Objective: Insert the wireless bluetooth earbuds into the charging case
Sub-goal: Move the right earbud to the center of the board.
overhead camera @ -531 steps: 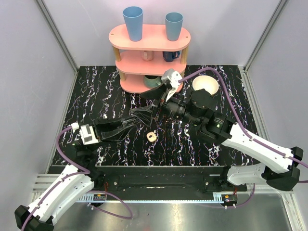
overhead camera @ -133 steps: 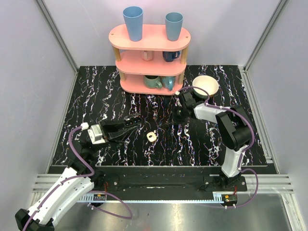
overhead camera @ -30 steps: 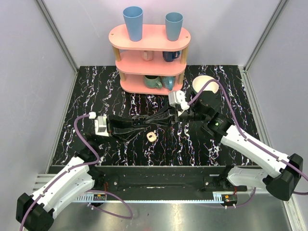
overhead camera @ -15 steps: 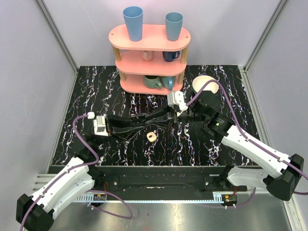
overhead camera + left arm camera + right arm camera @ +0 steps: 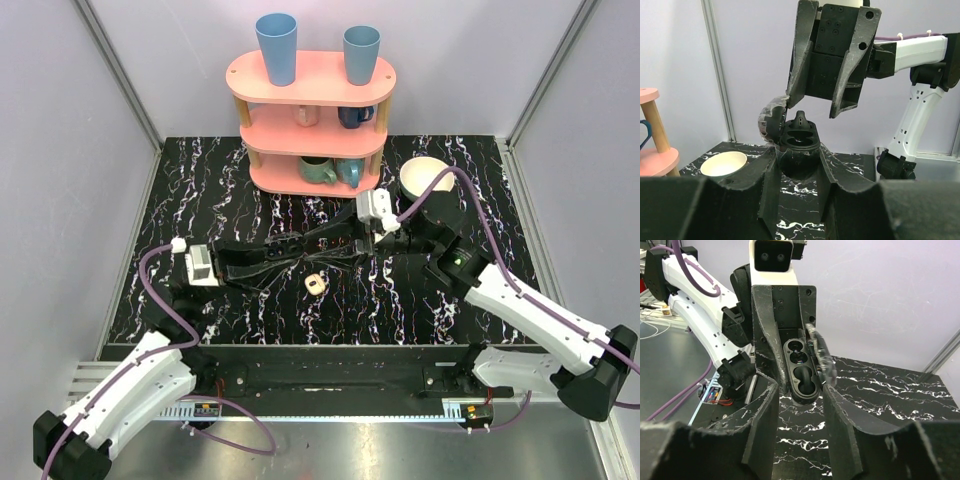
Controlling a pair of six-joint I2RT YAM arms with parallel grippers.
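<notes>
The charging case (image 5: 799, 150) is black, with two hollows and a clear lid (image 5: 771, 117) swung open. My left gripper (image 5: 799, 156) is shut on it and holds it above the table. A dark earbud (image 5: 800, 120) stands up out of the hollow farther from the left wrist camera. My right gripper (image 5: 815, 107) hangs open just over the case, its fingers apart with nothing between them. In the right wrist view the case (image 5: 802, 371) lies just beyond the open right gripper (image 5: 799, 390). From above, the left gripper (image 5: 322, 250) and right gripper (image 5: 305, 238) overlap mid-table.
A pink shelf (image 5: 310, 100) with cups stands at the back. A cream bowl (image 5: 427, 178) sits to its right, close to the right arm. A small cream-white piece with a hollow (image 5: 315, 284) lies on the black marbled table just in front of the grippers.
The right gripper's jaws have spread from shut to open over the case, and it has drawn slightly back to the right. The left gripper keeps its hold on the case.
</notes>
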